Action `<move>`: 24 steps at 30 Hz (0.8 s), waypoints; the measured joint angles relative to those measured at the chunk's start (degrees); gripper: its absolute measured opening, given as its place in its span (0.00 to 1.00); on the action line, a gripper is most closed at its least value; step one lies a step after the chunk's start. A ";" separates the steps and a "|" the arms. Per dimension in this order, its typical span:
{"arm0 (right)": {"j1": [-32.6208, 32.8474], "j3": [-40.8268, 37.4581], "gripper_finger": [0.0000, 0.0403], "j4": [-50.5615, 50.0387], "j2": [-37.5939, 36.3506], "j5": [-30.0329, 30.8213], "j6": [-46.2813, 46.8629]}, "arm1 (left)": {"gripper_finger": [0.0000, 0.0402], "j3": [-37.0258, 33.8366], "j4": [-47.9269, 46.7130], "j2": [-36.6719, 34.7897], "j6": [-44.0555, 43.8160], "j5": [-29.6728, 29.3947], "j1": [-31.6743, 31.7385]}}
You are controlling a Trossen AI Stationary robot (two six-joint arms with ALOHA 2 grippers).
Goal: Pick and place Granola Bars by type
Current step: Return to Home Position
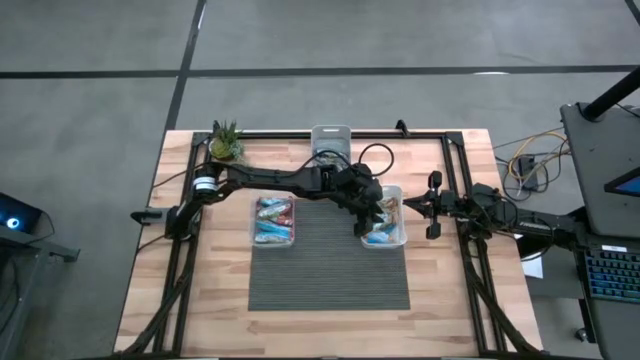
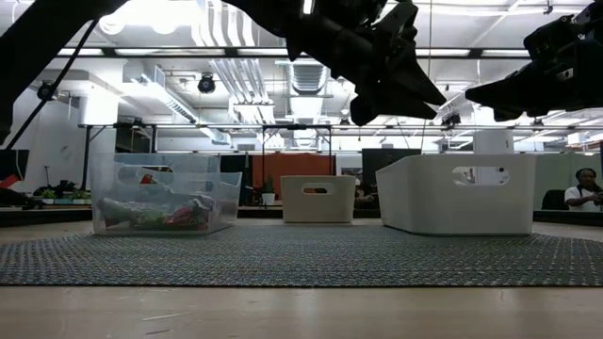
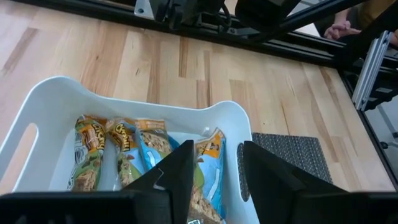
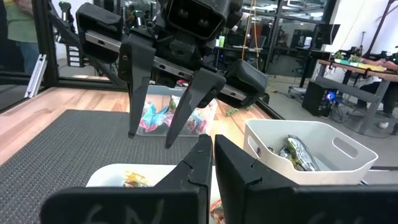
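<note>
Several granola bars in brown-green and blue wrappers lie side by side in the white bin at the mat's right. My left gripper hovers open just above that bin's near end. Below the gap between its fingers, a blue bar rests against the bin wall. From the right wrist view my left gripper shows nothing between its fingers. More bars fill the clear bin. A dark-wrapped bar lies in the far white bin. My right gripper waits shut at the table's right.
A dark woven mat covers the table's middle, between the clear bin and the right white bin. A small plant stands at the far left corner. Black frame rails run along the sides. A person sits in the room beyond.
</note>
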 joint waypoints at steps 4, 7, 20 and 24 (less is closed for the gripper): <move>0.01 -0.01 0.02 0.00 0.00 0.00 -0.08 | 0.30 0.00 0.00 0.00 0.03 0.00 0.00; 0.01 -0.01 0.02 0.00 0.00 0.00 -0.09 | 0.28 0.00 -0.22 0.00 0.62 0.37 0.03; 0.01 0.00 0.02 0.00 0.00 -0.01 -0.18 | 0.00 0.04 -8.34 -3.36 0.57 1.35 0.02; 0.01 -0.01 0.02 0.00 -0.02 -0.04 0.04 | 0.00 0.03 -12.04 -7.34 0.57 1.37 0.02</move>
